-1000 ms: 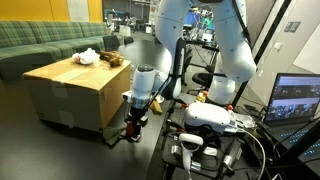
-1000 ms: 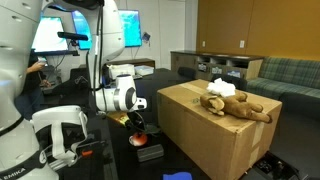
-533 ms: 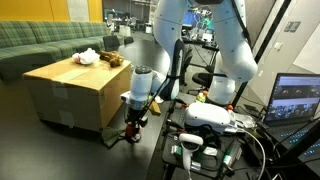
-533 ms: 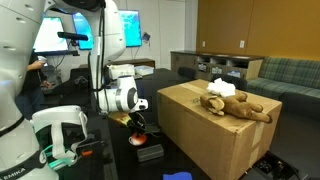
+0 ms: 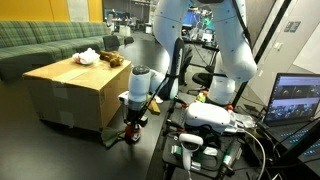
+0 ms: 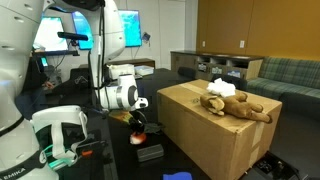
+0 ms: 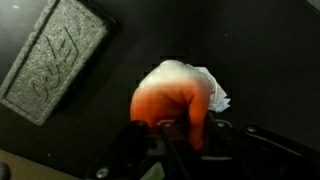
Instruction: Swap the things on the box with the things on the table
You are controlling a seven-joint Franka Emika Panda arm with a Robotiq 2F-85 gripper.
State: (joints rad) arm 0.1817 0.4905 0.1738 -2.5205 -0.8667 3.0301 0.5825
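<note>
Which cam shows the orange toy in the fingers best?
Wrist view: the orange toy fills mid-frame, close up, with its white part visible. In both exterior views it is only a small orange blob low beside the box, no detail.

exteriors: opposite sides, sharing box | wrist: close, looking down at table

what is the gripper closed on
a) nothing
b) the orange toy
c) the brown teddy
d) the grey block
b: in the wrist view the gripper is shut on the orange toy, while the teddy lies on the box, away from the gripper.
</note>
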